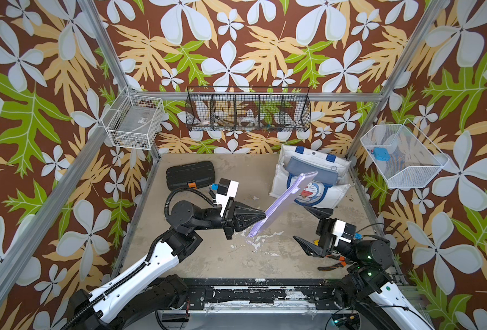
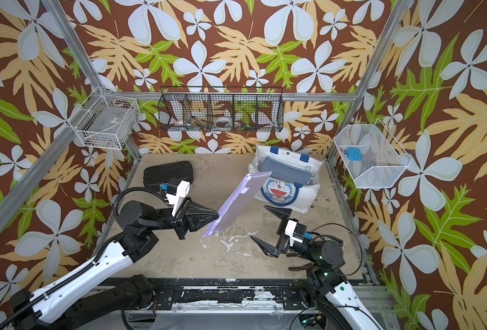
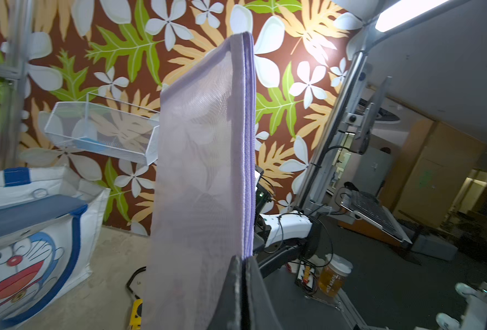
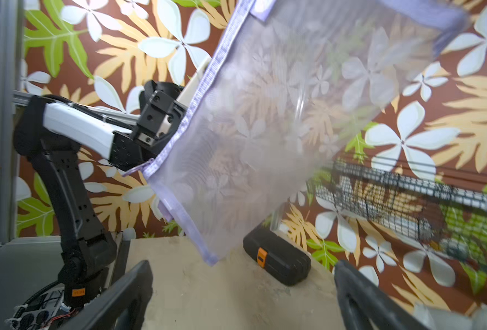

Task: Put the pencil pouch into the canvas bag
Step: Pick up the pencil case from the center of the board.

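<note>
**Bimanual cell, seen from above and from both wrists.** The pencil pouch (image 1: 282, 200) — a flat, translucent lilac mesh sleeve with a zipped edge — is held clear of the table (image 1: 208, 257) by the left gripper (image 1: 263, 213). The jaws of this gripper are nearly closed, gripping the pouch on the zipped edge, near the end farther from the canvas bag (image 1: 336, 194).

The pouch is held tilted. Its low end, with the zip ring (image 1: 249, 239), points away from the bag, and its high end is raised toward the bag's Doraemon face. In both top views the high end overlaps the bag's front. In the left wrist view, however, a gap is seen between the pouch (image 3: 199, 171) and the bag (image 3: 51, 183) — the pouch is outside the bag. The bag's mouth is open, and its blue handles are at the edge farthest from the pouch.

The right gripper (image 1: 299, 221) is held in front of the bag, across the pouch from the left gripper. Its jaws are spread to their widest, with nothing between them. In the right wrist view the pouch (image 4: 279, 128) is seen beyond the two fingers (image 4: 128, 291), untouched.

A black case (image 1: 189, 174) lies on the table well to the side of the bag, beyond the left gripper.
</note>
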